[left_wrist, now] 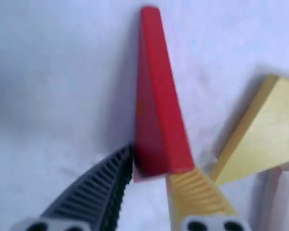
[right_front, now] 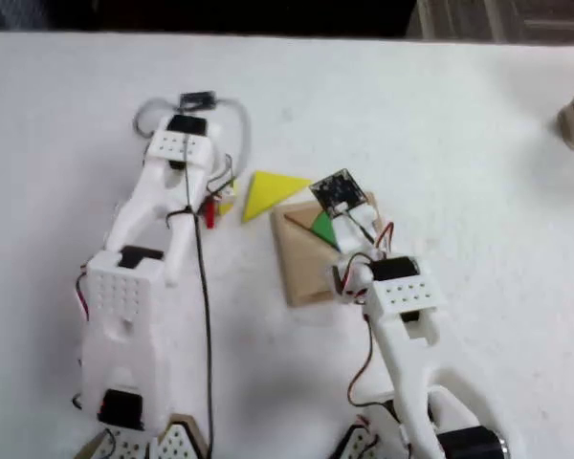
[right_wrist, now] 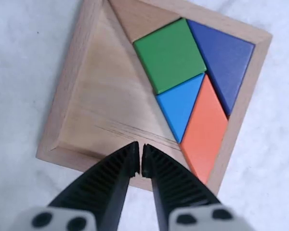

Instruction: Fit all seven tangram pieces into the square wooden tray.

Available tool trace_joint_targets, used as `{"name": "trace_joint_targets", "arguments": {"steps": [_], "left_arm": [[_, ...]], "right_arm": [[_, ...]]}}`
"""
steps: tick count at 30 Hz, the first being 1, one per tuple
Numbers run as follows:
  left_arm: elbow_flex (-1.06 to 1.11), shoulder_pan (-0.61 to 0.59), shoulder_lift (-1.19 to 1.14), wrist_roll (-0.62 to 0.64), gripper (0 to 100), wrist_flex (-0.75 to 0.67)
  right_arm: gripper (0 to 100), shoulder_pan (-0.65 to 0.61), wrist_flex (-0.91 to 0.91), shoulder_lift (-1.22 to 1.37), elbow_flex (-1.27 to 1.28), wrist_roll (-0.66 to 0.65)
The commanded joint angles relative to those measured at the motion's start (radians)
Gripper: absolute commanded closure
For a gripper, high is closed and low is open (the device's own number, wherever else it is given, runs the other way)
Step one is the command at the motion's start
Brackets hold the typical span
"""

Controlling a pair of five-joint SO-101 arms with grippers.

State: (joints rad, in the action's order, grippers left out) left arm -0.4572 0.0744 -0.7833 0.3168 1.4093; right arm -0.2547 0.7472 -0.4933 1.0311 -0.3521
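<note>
The left hand (left_wrist: 154, 166) was clamped on the red piece (left_wrist: 159, 96), which stood on edge on the white bench (left_wrist: 53, 72), pinched at one end between the black finger and the yellow one. Just beside it, apart from the red piece, the yellow triangle (right_front: 268, 194) lay flat on the bench, between the left hand (right_front: 213, 206) and the square wooden tray (right_wrist: 65, 101). The right hand (right_wrist: 140, 161) hovered over the tray's rim with its fingers closed together and nothing between them. Inside the tray the green square (right_wrist: 171, 55), the dark blue triangle (right_wrist: 224, 57), the light blue triangle (right_wrist: 183, 103) and the orange parallelogram (right_wrist: 204, 132) sat flush against each other along one side, a small brown triangle lay beside the green square, and the rest of the tray floor showed bare wood.
</note>
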Motion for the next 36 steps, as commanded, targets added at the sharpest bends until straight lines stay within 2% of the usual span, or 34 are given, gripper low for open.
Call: {"name": "trace_joint_targets", "arguments": {"steps": [1,7,11,12,22,26,28,31,36], "left_arm": [[-0.005,0.013,-0.001,-0.002,85,0.002],[-0.005,0.013,-0.004,-0.005,86,0.002],[-0.005,0.013,-0.004,-0.006,99,-0.005],[-0.005,0.012,-0.004,-0.006,97,-0.002],[-0.006,-0.053,0.013,-0.008,98,0.005],[0.006,-0.05,0.105,-0.011,98,0.068],[0.015,-0.053,0.15,-0.058,98,0.091],[0.107,-0.047,0.228,-0.144,98,0.075],[0.362,0.016,0.424,-0.155,98,-0.014]], "right_arm": [[97.8,0.005,-0.008,-0.042,-0.008,-0.009],[97.8,0.005,-0.008,-0.042,-0.008,-0.009],[97.8,0.005,-0.008,-0.042,-0.008,-0.009],[97.8,0.005,-0.008,-0.042,-0.008,-0.009],[97.8,0.018,-0.007,-0.044,-0.009,-0.009],[97.8,0.018,0.013,-0.045,-0.014,-0.009],[97.8,0.018,0.013,-0.061,-0.012,-0.009],[97.8,0.018,0.015,-0.091,-0.005,-0.009],[97.8,0.077,0.019,-0.142,0.005,0.0]]}}
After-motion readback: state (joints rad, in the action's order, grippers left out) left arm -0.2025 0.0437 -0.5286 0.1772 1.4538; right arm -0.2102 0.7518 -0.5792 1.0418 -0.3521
